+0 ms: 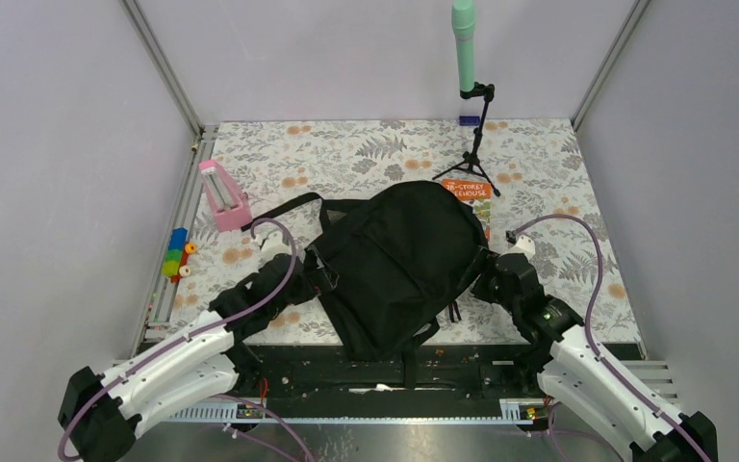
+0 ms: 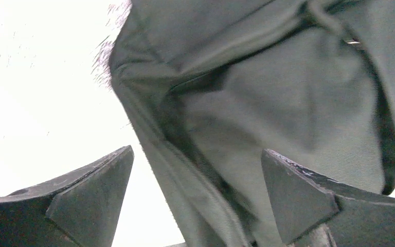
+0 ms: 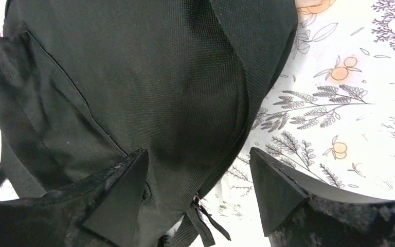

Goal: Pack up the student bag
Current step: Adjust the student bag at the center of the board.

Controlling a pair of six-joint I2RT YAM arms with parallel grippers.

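The bag (image 1: 399, 255) lies flat in the middle of the counter (image 1: 346, 154), a little nearer to the near edge, and its rounded end points toward the far edge. One strap (image 1: 298, 200) runs out from it toward the left edge.

The left gripper (image 2: 196, 152) is at the left side of the bag. Its fingers are spread apart, and the fabric shows between them but is not pinched. The right gripper (image 3: 198, 151) is at the right side of the bag, also released and grasping nothing.

An orange book (image 1: 469, 189) looks out from under the far right part of the bag. Behind it, near the far edge, a stand (image 1: 478, 144) holds a green recorder (image 1: 463, 38) upright. Near the left edge stand a pink object (image 1: 223, 197) and some coloured blocks (image 1: 178, 255).
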